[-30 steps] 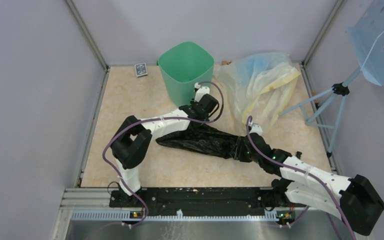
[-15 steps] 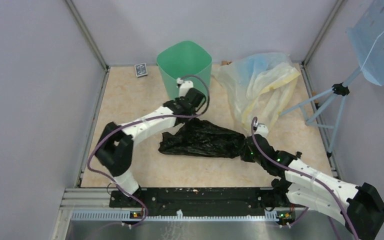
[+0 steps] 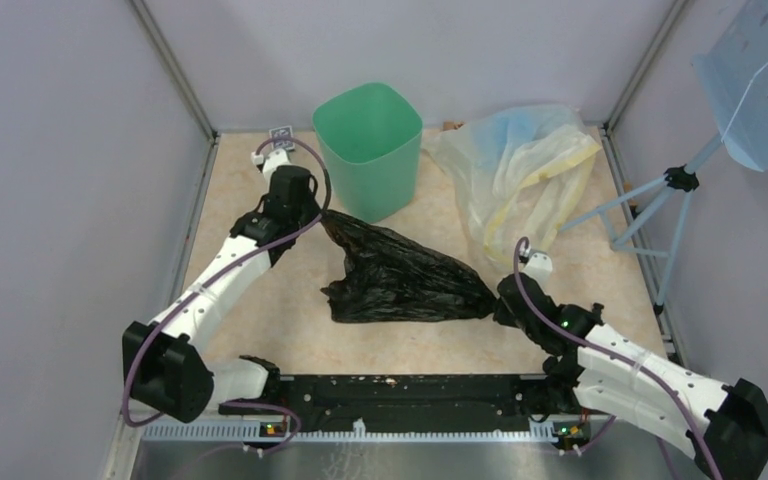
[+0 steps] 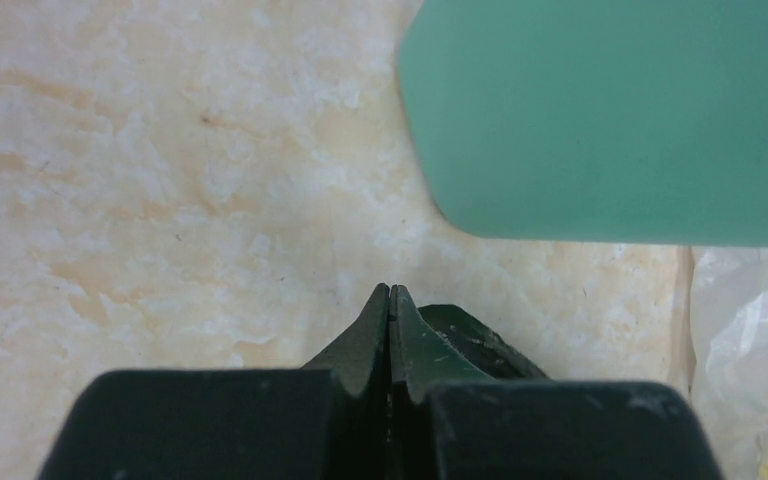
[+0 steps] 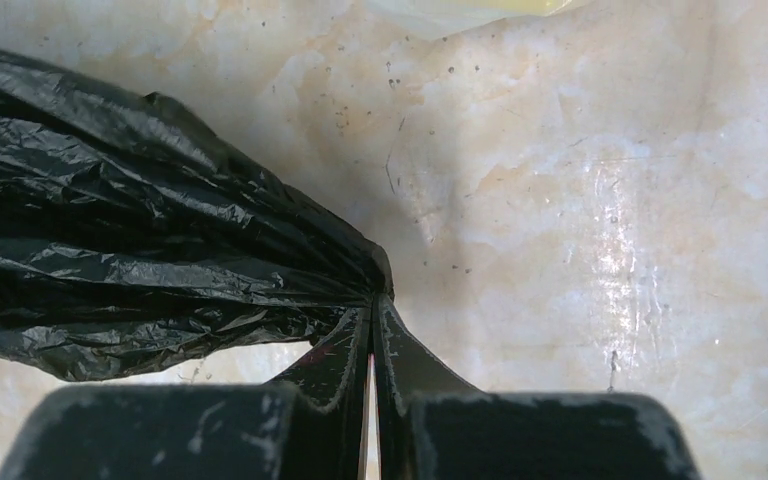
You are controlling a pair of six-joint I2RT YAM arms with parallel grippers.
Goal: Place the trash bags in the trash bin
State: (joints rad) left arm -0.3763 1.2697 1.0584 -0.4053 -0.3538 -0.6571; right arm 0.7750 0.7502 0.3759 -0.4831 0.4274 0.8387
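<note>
The black trash bag is stretched between my two grippers, above the floor in front of the mint-green trash bin. My left gripper is shut on the bag's upper left corner, just left of the bin's base. In the left wrist view the fingers are pressed together, a bit of black bag shows beside them, and the bin's wall is at the upper right. My right gripper is shut on the bag's right end. In the right wrist view the bag fans out to the left.
A pale translucent plastic heap lies right of the bin. A light-blue perforated panel on a stand is at the right. A small card lies at the back left. Grey walls enclose the floor.
My left arm has swung from in front of the bin to its left, pulling the bag's corner up and left. The bag has spread out; my right gripper has shifted slightly right.
</note>
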